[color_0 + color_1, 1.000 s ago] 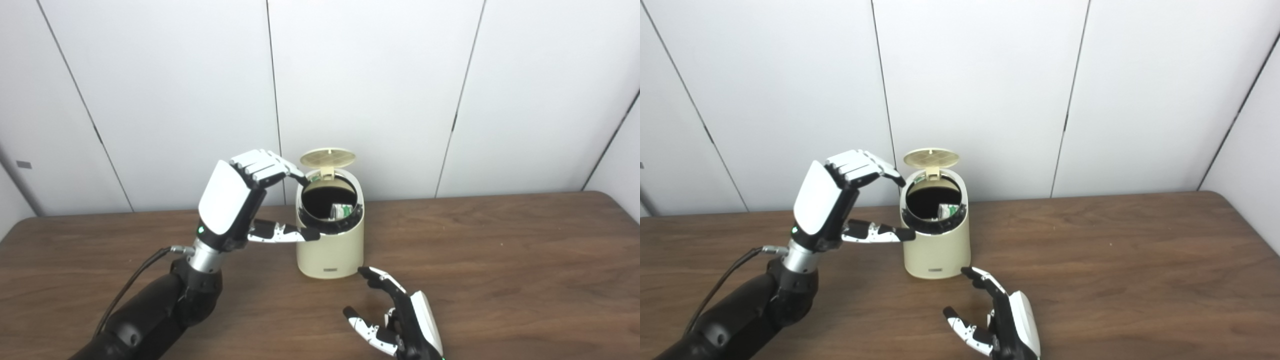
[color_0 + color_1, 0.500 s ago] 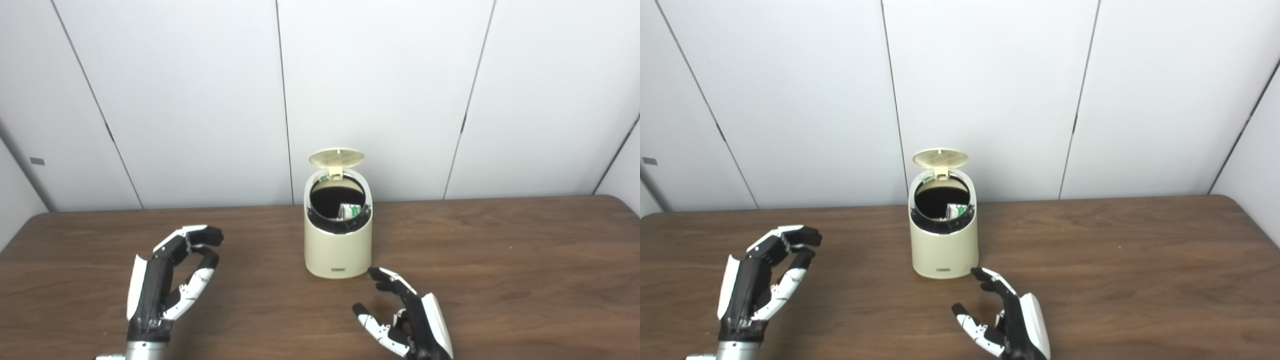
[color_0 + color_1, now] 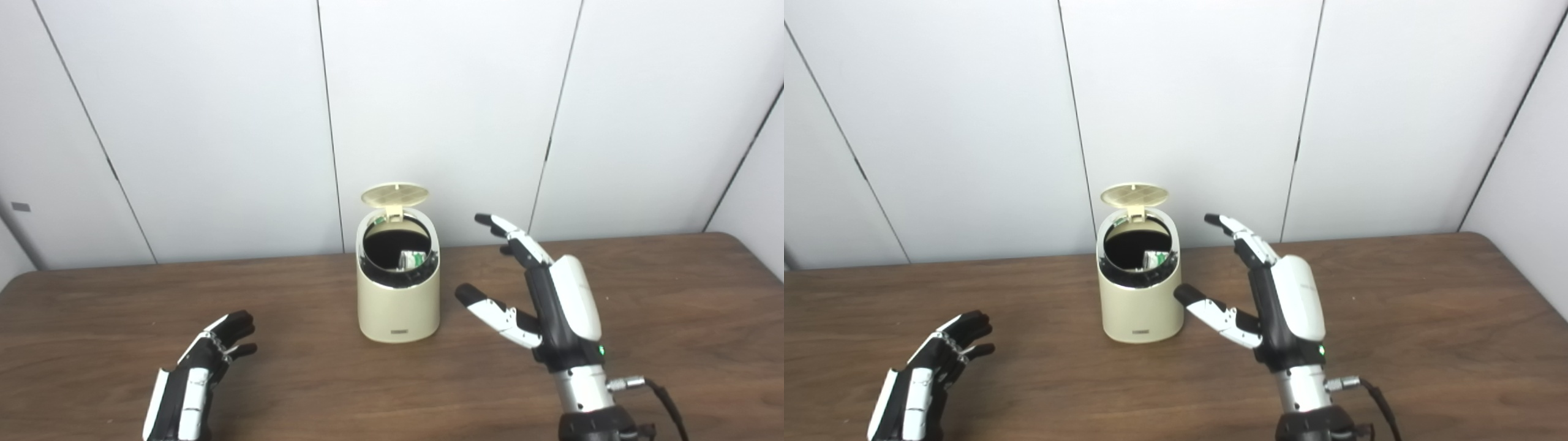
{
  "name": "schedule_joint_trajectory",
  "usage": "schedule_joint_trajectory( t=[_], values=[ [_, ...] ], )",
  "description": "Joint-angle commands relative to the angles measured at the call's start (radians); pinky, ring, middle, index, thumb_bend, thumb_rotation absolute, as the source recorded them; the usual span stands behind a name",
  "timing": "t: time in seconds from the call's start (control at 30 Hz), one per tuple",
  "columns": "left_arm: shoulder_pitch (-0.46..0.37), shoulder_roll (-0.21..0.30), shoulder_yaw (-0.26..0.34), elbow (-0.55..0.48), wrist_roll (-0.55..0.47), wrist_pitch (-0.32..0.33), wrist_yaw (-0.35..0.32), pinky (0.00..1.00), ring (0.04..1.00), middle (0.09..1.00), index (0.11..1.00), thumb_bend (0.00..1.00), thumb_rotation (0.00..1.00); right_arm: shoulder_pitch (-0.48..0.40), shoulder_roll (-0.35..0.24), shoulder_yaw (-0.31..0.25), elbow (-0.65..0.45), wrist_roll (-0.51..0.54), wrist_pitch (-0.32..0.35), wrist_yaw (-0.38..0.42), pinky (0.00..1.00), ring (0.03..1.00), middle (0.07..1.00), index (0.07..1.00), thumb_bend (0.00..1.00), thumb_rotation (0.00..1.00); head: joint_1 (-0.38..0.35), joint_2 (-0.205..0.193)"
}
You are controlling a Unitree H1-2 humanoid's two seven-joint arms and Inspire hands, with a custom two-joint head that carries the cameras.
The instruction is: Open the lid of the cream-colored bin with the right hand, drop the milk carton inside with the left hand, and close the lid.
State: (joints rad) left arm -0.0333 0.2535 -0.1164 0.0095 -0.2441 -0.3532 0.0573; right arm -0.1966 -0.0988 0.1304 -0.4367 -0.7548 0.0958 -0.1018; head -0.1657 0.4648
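the cream-colored bin (image 3: 399, 300) stands upright on the brown wooden table (image 3: 643, 318), close to the table's far edge and the white panelled wall (image 3: 184, 122) behind it. its round lid (image 3: 395, 195) is up, tipped back on the hinge at the bin's rear rim, so the dark mouth is uncovered. the milk carton (image 3: 411, 260) lies inside the bin, a white and green corner of it showing against the inner wall on the bin's right side, below the rim.

the right hand (image 3: 554, 300) is raised off the table just to the right of the bin, palm turned toward it. its fingers (image 3: 508, 236) are spread and stretched up and forward, their tips about level with the bin's rim, and the thumb points at the bin's side wall without touching it. it grasps nothing. a cable runs from its wrist toward the lower edge of the view.

the left hand (image 3: 196, 380) is low over the table, well to the left of the bin and nearer the robot than the bin is. its fingers are loosely curled but apart, released, with nothing in them.
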Motion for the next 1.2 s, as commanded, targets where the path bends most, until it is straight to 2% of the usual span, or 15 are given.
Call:
schedule_joint_trajectory(
  t=[0.0, 0.1, 0.3, 0.4, 0.53, 0.73, 0.97, 1.03, 1.17],
  values=[
    [0.025, -0.016, 0.006, 0.003, 0.009, 0.001, -0.038, 0.75, 0.829, 0.832, 0.839, 0.6, 1.0, -0.072, -0.011, -0.004, -0.07, -0.034, 0.029, 0.059, 0.76, 0.85, 0.867, 0.858, 0.66, 0.99, 0.001, 0.001],
    [0.037, -0.036, 0.028, 0.008, 0.012, 0.005, -0.07, 0.76, 0.83, 0.837, 0.847, 0.61, 0.99, -0.151, -0.037, -0.009, -0.109, -0.054, 0.074, 0.158, 0.78, 0.885, 0.895, 0.878, 0.67, 0.99, 0.002, 0.001],
    [0.049, -0.052, 0.062, 0.021, 0.016, 0.005, -0.131, 0.73, 0.811, 0.84, 0.847, 0.62, 0.96, -0.298, -0.042, 0.004, -0.135, -0.122, 0.172, 0.323, 0.87, 0.942, 0.934, 0.904, 0.75, 0.98, 0.005, 0.005],
    [0.054, -0.048, 0.069, 0.024, 0.009, 0.027, -0.165, 0.76, 0.83, 0.855, 0.861, 0.68, 0.96, -0.356, -0.055, 0.013, -0.123, -0.145, 0.189, 0.382, 0.83, 0.949, 0.953, 0.921, 0.76, 0.97, 0.007, 0.006],
    [0.058, -0.049, 0.079, 0.033, 0.009, 0.02, -0.199, 0.78, 0.844, 0.868, 0.879, 0.71, 0.95, -0.419, -0.081, 0.022, -0.065, -0.173, 0.183, 0.426, 0.82, 0.954, 0.947, 0.922, 0.82, 0.99, 0.009, 0.006],
    [0.057, -0.069, 0.106, 0.021, 0.047, 0.015, -0.194, 0.76, 0.838, 0.868, 0.873, 0.71, 0.93, -0.504, -0.103, 0.047, 0.026, -0.2, 0.195, 0.49, 0.82, 0.945, 0.922, 0.896, 0.93, 0.99, 0.022, 0.008],
    [0.054, -0.088, 0.123, 0.018, 0.087, -0.004, -0.192, 0.75, 0.829, 0.854, 0.86, 0.71, 0.92, -0.583, -0.117, 0.08, 0.105, -0.231, 0.228, 0.584, 0.86, 0.96, 0.925, 0.895, 0.91, 0.91, 0.028, 0.008],
    [0.053, -0.093, 0.124, 0.023, 0.106, -0.028, -0.192, 0.74, 0.822, 0.849, 0.852, 0.69, 0.92, -0.595, -0.12, 0.085, 0.14, -0.226, 0.222, 0.583, 0.87, 0.96, 0.922, 0.887, 0.9, 0.88, 0.033, 0.008],
    [0.053, -0.103, 0.129, 0.022, 0.134, -0.043, -0.186, 0.73, 0.805, 0.833, 0.833, 0.68, 0.9, -0.6, -0.128, 0.103, 0.205, -0.232, 0.209, 0.569, 0.82, 0.944, 0.902, 0.87, 0.9, 0.85, 0.039, 0.009]
  ],
)
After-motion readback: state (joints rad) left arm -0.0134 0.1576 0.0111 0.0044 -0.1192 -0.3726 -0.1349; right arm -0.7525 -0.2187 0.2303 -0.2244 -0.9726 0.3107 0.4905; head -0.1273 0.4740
